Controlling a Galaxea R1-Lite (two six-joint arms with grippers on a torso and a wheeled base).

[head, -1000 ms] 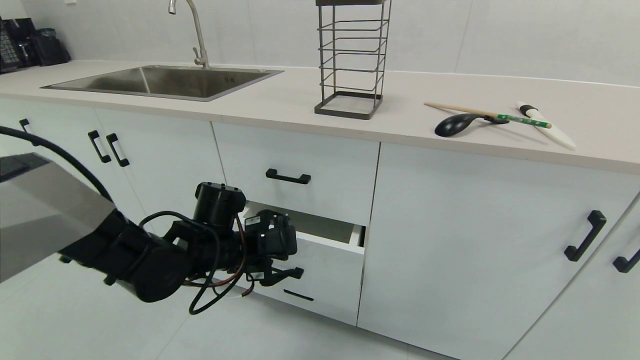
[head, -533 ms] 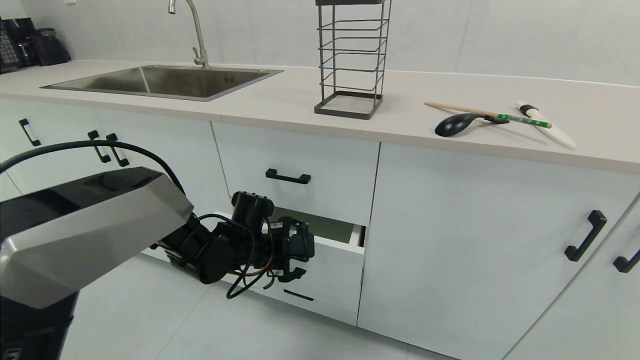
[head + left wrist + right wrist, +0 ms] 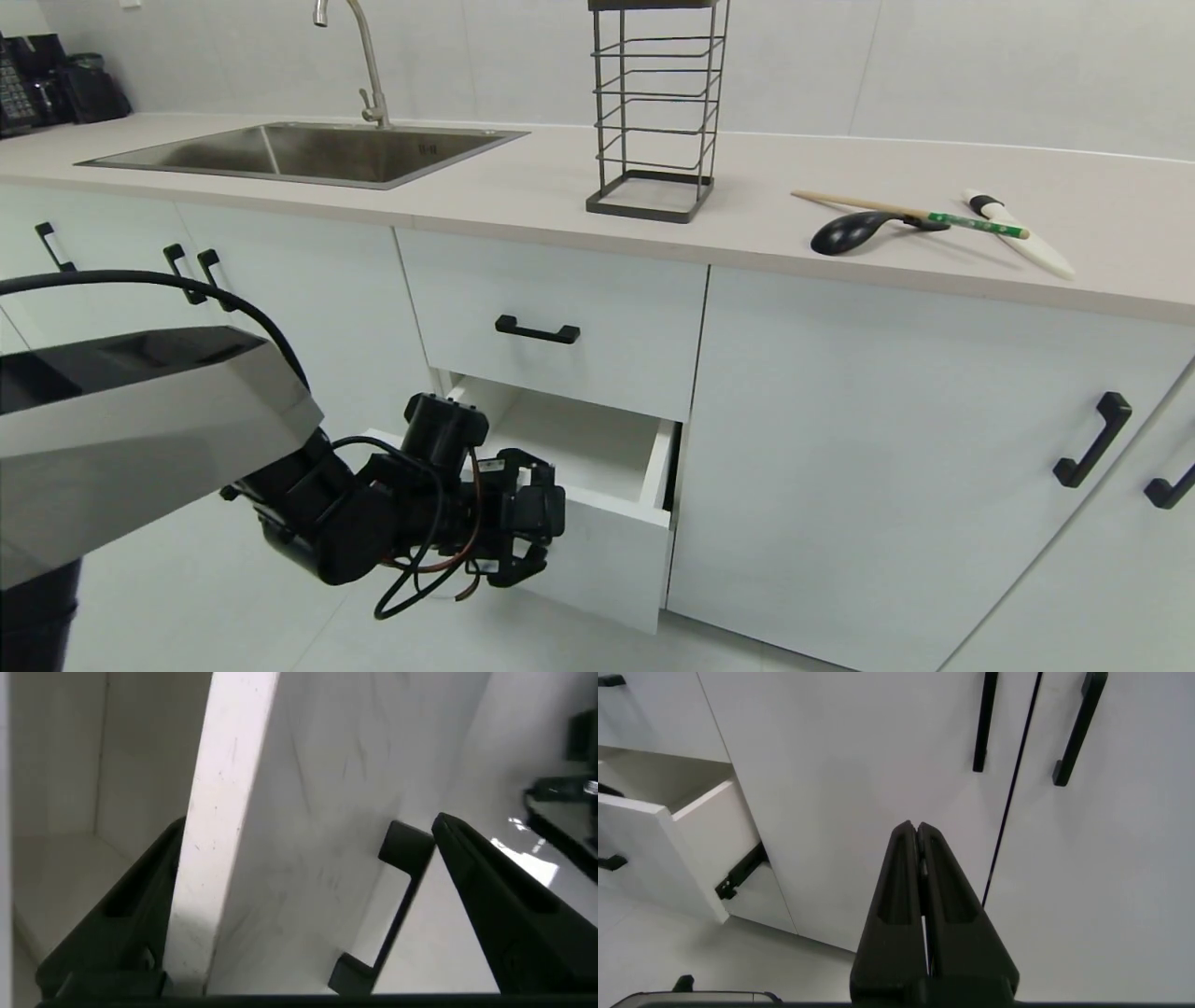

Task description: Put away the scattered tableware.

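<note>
One tool, our left gripper [image 3: 308, 831], stood open astride the front of the lower drawer [image 3: 611, 551] and its handle [image 3: 378, 910], probably to pull it wider for storage. Our right gripper [image 3: 921, 831] hung closed, empty. Farther off, spoon [image 3: 845, 233], chopsticks [image 3: 896, 212] and white knife [image 3: 1022, 247] lay near the counter [image 3: 560, 196] front edge, rightward.

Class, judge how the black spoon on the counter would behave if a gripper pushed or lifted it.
The black spoon looks rigid and probably light. Its rounded bowl may rock or pivot when pushed. Its handle meets the chopstick, so nudging it would likely shift that too.
</note>
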